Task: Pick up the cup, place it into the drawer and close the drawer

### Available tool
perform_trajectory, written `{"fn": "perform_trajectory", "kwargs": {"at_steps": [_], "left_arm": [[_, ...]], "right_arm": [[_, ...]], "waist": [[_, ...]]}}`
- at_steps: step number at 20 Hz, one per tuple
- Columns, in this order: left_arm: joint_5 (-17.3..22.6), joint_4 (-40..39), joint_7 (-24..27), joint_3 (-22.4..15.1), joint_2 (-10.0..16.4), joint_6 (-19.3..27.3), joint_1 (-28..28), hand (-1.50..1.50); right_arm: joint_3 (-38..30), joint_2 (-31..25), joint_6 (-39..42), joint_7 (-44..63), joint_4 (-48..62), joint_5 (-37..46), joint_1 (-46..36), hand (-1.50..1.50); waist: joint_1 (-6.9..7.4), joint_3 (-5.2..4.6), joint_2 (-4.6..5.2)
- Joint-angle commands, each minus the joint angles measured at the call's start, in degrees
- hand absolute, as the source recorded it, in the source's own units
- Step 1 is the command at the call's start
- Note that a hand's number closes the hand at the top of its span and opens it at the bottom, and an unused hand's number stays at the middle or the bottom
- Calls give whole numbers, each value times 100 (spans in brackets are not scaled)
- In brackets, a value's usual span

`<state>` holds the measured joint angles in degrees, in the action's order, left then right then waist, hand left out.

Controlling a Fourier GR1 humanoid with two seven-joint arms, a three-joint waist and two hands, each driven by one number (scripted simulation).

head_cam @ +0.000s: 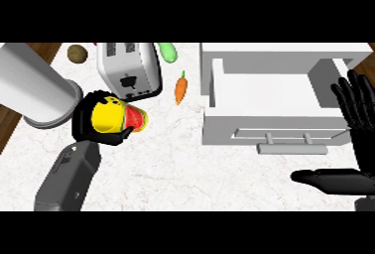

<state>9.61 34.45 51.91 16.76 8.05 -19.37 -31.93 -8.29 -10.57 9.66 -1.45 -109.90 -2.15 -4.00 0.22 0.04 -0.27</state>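
Note:
A yellow cup (111, 118) with a red and green band lies in my left hand (89, 118), whose black fingers curl round it, left of centre over the counter. The white drawer (265, 89) stands pulled open at the right, its inside bare, with a grey bar handle (291, 147) on its front. My right hand (357, 116) stays open at the right edge, fingers pointing up beside the drawer's right wall, thumb stretched out low.
A white toaster (130, 69) stands just behind the cup. A large grey cylinder (33, 84) fills the left. A carrot (180, 88), a green vegetable (168, 51) and a potato (77, 53) lie at the back.

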Motion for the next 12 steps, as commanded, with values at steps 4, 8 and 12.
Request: {"fn": "perform_trajectory", "kwargs": {"at_steps": [4, 8, 12], "left_arm": [[-54, 1463, -898, -473, -330, 522, -434, 150], [15, 2488, -1976, -729, -626, 1061, -540, 150], [-81, 2508, -2657, -1176, -794, 1726, -1417, 150]], "right_arm": [[162, 147, -56, 62, -179, 141, 201, -150], [-147, -118, 155, 192, -186, -127, 153, -150], [-1, 67, -40, 72, 163, 55, -188, -150]], "waist": [[5, 1, -7], [4, 0, -2], [-21, 0, 12]]}}
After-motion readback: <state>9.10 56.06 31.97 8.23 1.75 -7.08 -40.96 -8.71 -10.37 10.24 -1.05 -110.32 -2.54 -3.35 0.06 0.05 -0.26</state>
